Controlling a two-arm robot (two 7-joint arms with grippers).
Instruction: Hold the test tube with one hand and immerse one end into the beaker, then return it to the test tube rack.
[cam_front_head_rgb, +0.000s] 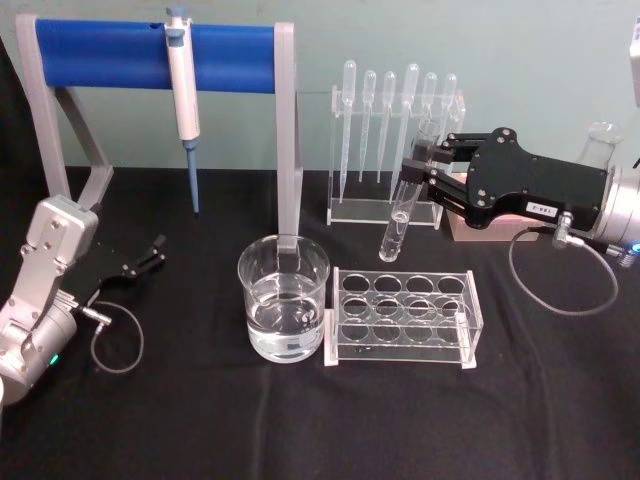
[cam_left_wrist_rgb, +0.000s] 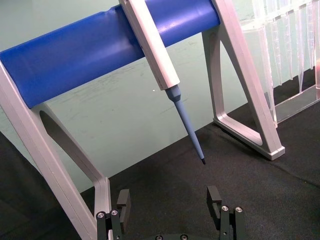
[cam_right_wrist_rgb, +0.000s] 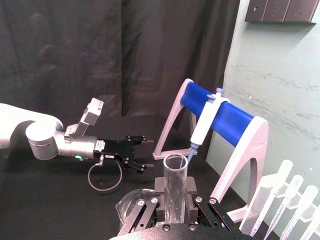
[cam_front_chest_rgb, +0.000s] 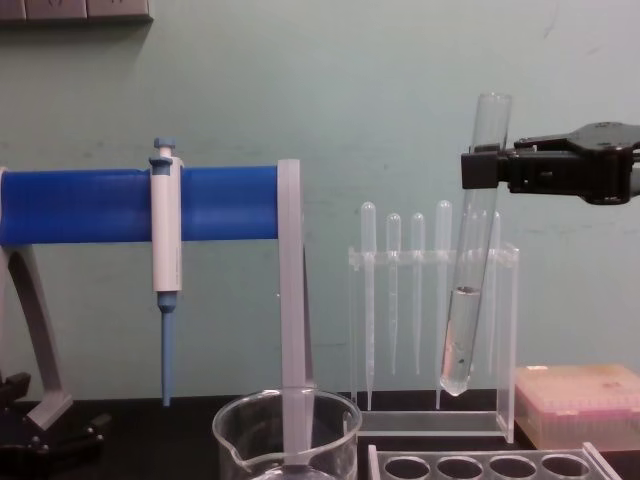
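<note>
A: Right gripper (cam_front_head_rgb: 425, 163)?
B: Pinching the tube (cam_front_head_rgb: 400, 215) near its upper part. The tube hangs tilted, right of the beaker (cam_front_head_rgb: 255, 305) and above its rim, round end down. There's some liquid in its lower part.

A: Left gripper (cam_front_head_rgb: 152, 252)?
B: Parked left of the beaker, low by the cloth (cam_front_head_rgb: 300, 430). Fingers spread, holding nothing.

A: Rack (cam_front_head_rgb: 472, 325)?
B: Just right of the beaker, almost touching it. The tube's round end is above its back edge.

A: What could go wrong?
B: My guess:
- Glass on glass: coming across too low, the tilted tube clips the beaker rim or spout and cracks, or tips the water.
- The pinch is high on smooth glass, so a bump could swing or slip the tube.
- More tilt could spill the liquid inside.
- The grey leg of the stand (cam_front_head_rgb: 288, 130) is right behind the beaker, so overshoot hits it.
- On the return, a slanted tube could catch a rack hole edge and drag the light rack.

A: Surface, room?
B: Black cloth under everything, teal wall (cam_front_head_rgb: 500, 50) behind the beaker. The stand carries a micropipette (cam_front_head_rgb: 182, 95) behind and left of it, and pipettes (cam_front_head_rgb: 390, 110) stand behind and right. A pink box (cam_front_chest_rgb: 580, 400) sits far right. A dark curtain (cam_right_wrist_rgb: 75, 50) hangs beyond the left gripper.
</note>
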